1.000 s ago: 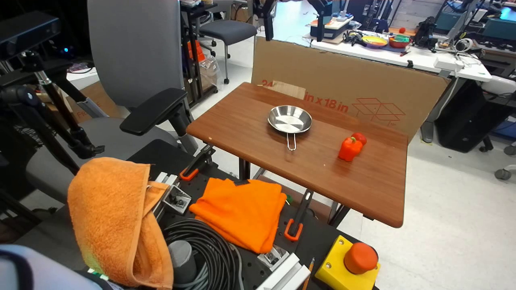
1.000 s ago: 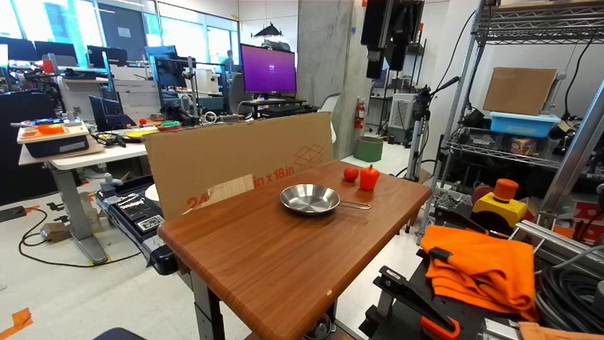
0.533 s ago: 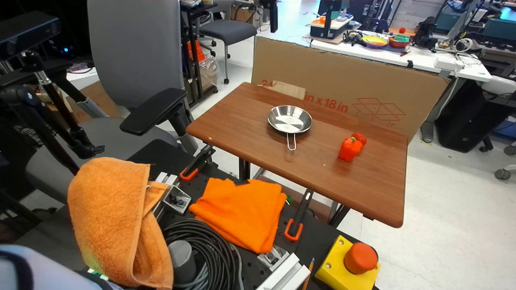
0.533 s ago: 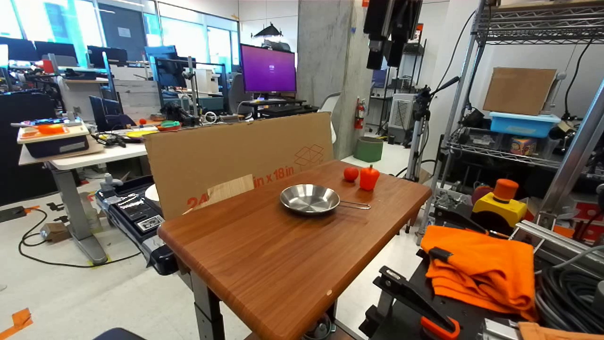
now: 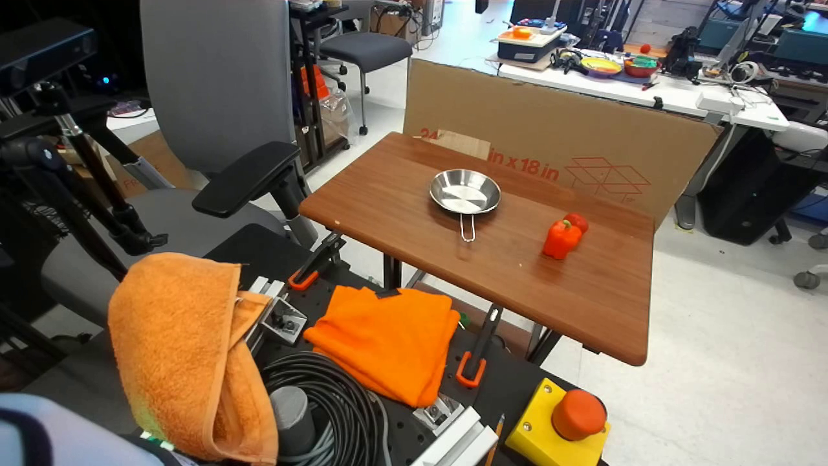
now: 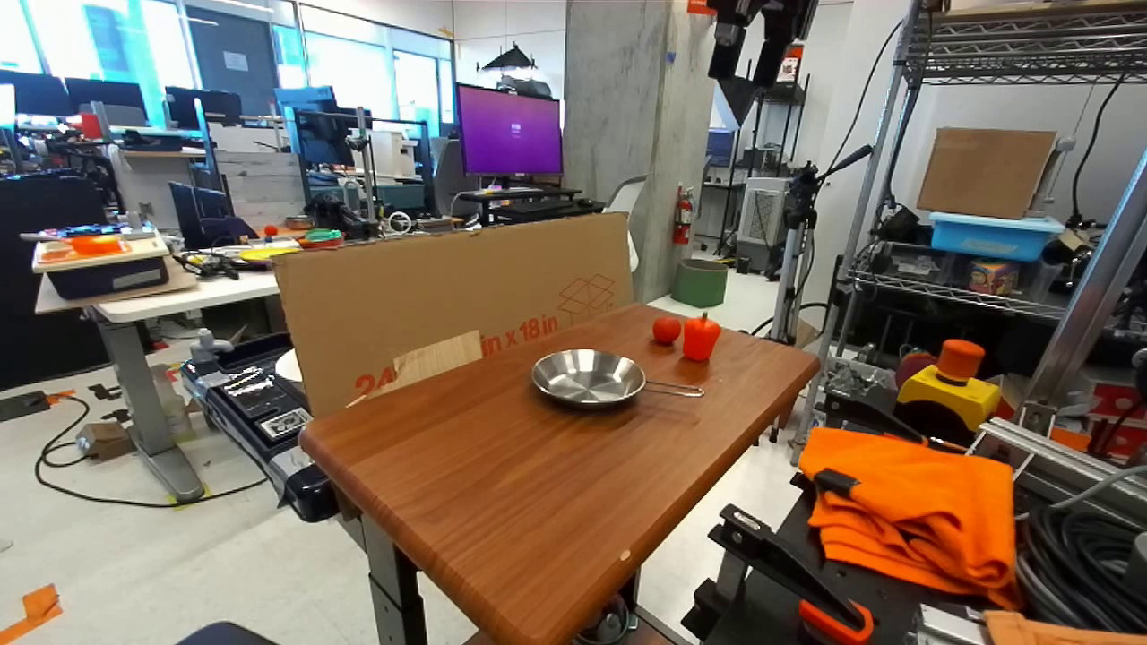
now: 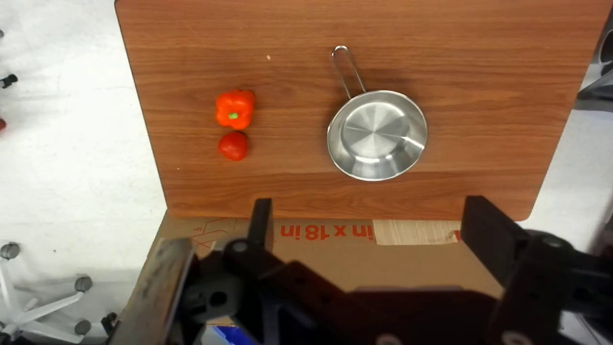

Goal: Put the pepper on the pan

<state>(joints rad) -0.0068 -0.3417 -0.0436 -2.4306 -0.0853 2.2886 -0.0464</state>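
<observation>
The pepper (image 7: pixel 234 109), orange-red with a green stem, stands upright on the brown table in all views. The pan (image 7: pixel 377 135), round and shiny silver with a wire handle, rests on the same table with nothing in its bowl. My gripper (image 7: pixel 369 200) is open, its black fingers (image 7: pixel 261 223) wide apart with nothing between them. High above the table, the gripper (image 6: pixel 743 79) shows at the top of an exterior view. Only a dark fingertip (image 5: pixel 481 6) of it shows in an exterior view, at the top edge.
A smaller plain red piece (image 7: pixel 233 146) sits close beside the pepper. A cardboard sheet (image 6: pixel 448 287) stands upright along one long edge of the table (image 6: pixel 502 484). A black bench bears an orange cloth (image 5: pixel 388 343), clamps and a yellow box with a red button (image 5: pixel 579 414).
My gripper has risen, nearly leaving the top of an exterior view, and has shifted and turned somewhat. Its fingers have stayed wide apart. Pepper, pan and red piece have not moved.
</observation>
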